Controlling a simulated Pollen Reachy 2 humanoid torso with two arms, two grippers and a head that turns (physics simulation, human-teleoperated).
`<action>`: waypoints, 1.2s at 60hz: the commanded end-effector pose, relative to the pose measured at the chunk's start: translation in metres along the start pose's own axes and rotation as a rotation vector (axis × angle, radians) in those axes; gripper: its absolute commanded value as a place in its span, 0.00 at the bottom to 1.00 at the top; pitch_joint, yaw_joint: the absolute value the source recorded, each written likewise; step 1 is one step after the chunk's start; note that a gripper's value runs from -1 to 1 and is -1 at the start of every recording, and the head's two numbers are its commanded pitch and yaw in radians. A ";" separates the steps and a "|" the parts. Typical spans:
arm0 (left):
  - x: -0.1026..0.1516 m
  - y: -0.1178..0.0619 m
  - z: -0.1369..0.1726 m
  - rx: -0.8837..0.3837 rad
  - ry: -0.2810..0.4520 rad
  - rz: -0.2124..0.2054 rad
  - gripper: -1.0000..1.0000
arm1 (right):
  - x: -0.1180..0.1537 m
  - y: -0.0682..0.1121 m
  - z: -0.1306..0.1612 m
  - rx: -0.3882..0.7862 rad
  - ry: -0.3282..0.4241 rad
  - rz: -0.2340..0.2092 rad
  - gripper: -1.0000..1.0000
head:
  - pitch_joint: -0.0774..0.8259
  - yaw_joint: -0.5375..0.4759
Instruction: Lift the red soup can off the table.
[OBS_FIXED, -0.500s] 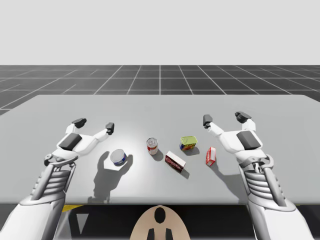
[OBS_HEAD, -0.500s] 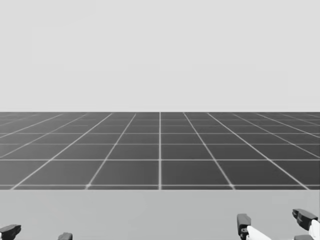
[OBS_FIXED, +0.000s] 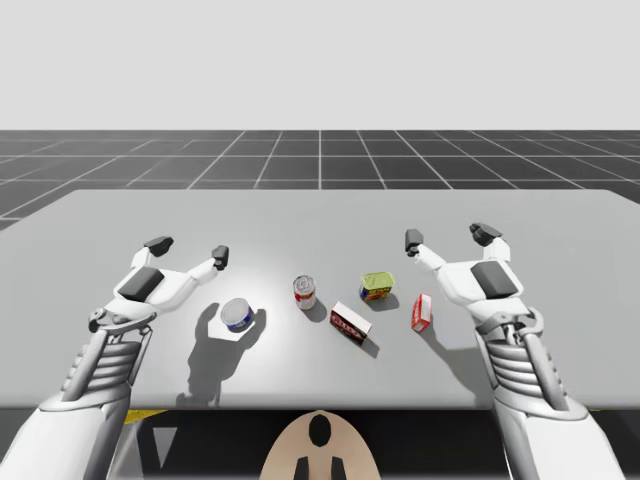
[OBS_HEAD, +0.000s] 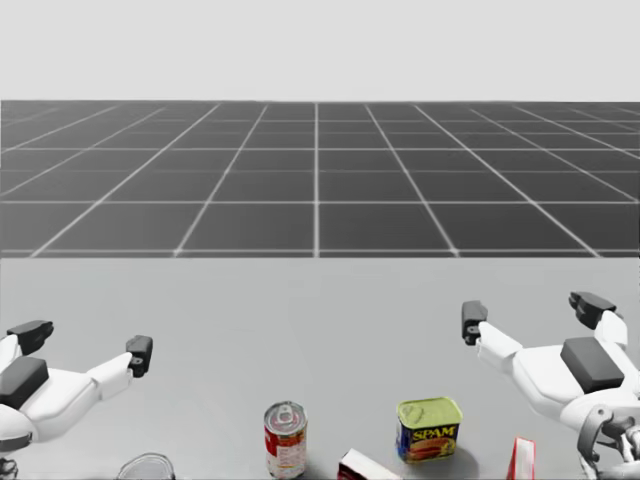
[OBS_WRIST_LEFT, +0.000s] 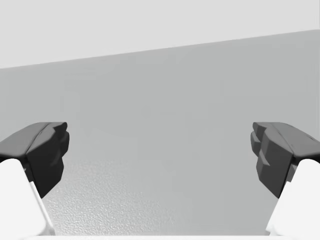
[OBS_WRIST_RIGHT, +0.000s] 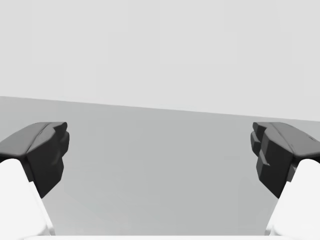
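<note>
My left gripper hangs over the desk, fingers wide apart, holding nothing. The red soup can stands upright mid-desk (a red box lies just beside it). My right gripper is likewise spread and empty

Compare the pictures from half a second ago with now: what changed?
My head has turned downward, so the head view now takes in the grey table and the red cylindrical soup can. In the high view nothing moved: left pincer and right pincer stay open, apart from the can.
</note>
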 end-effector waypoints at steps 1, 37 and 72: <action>0.000 0.001 0.000 -0.001 0.001 -0.002 0.00 | -0.001 0.000 -0.001 -0.008 0.001 0.015 0.00 | 0.48 0.52; 0.001 -0.001 0.000 -0.018 -0.002 -0.011 0.00 | -0.002 0.000 -0.001 -0.026 -0.005 0.033 0.00 | 0.78 0.61; 0.053 -0.046 0.048 -0.430 0.166 0.051 0.00 | -0.006 -0.002 -0.005 -0.041 -0.001 0.046 0.00 | 0.78 0.60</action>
